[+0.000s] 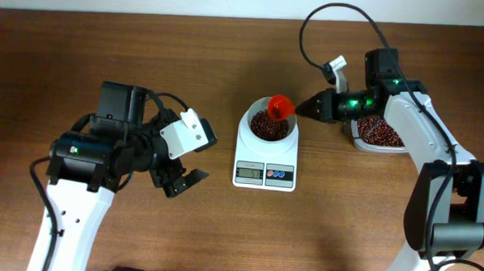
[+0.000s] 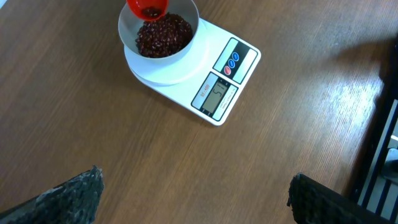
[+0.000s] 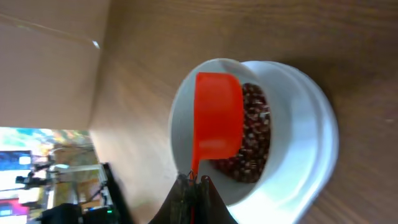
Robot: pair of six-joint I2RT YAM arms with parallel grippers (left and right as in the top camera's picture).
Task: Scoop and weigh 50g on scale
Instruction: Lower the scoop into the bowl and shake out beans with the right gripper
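The left arm (image 1: 70, 214) rises from the near left edge and bends inward at a black wrist. Its left gripper (image 1: 183, 182) points toward the middle, with both fingers (image 2: 68, 198) spread wide and nothing between them. The right arm (image 1: 428, 141) comes up from the near right, folds at the elbow and reaches leftward, nearly level, and the right gripper (image 1: 303, 109) is pinched tight on the thin handle of an orange scoop (image 1: 281, 107)

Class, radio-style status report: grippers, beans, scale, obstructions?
Left gripper open, clear of scale. Right gripper shut on orange scoop over bowl. Beans heaped in bowl. Nothing blocking.
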